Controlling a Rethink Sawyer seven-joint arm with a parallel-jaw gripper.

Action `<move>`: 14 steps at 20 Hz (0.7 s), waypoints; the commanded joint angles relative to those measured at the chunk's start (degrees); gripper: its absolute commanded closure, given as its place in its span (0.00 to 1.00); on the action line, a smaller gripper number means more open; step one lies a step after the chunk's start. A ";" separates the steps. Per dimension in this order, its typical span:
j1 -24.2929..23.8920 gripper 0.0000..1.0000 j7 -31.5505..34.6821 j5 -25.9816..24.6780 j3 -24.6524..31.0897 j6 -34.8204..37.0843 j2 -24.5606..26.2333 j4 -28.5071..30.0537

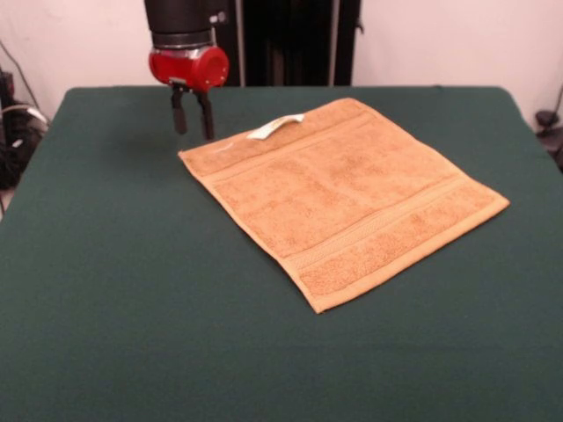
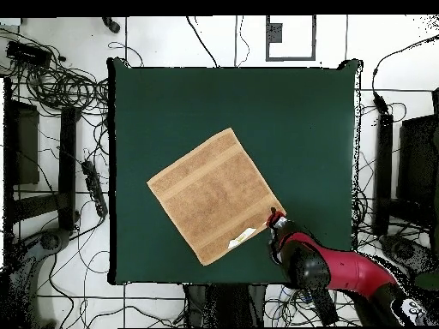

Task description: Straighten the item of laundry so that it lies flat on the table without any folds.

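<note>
Red-collared hand [image 1: 192, 117]: two dark fingers [image 1: 179, 114] pointing down, parted by a narrow gap, nothing between them; tips just above the table [image 1: 106, 264], close beside the towel's corner, not touching it.

Towel [image 1: 343, 198]: tan-orange terry, square, spread flat on the green table, turned diamond-wise, nearer the robot's side than the middle. Smoother woven bands run near two opposite edges. One edge by the hand shows a small white tag [image 1: 275, 127], slightly raised. No folds visible.

Arm [image 2: 343, 272]: red and black, upright over the hand, wrist vertical.
</note>
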 commanded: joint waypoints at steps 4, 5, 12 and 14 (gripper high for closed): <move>3.11 0.00 1.13 2.26 6.38 5.60 -4.92 2.19; 3.03 0.00 1.04 2.49 6.62 6.07 -5.98 2.76; 2.34 0.00 -0.40 5.70 8.62 11.12 -16.36 7.68; 1.81 0.00 -1.30 5.87 9.50 11.73 -17.52 7.97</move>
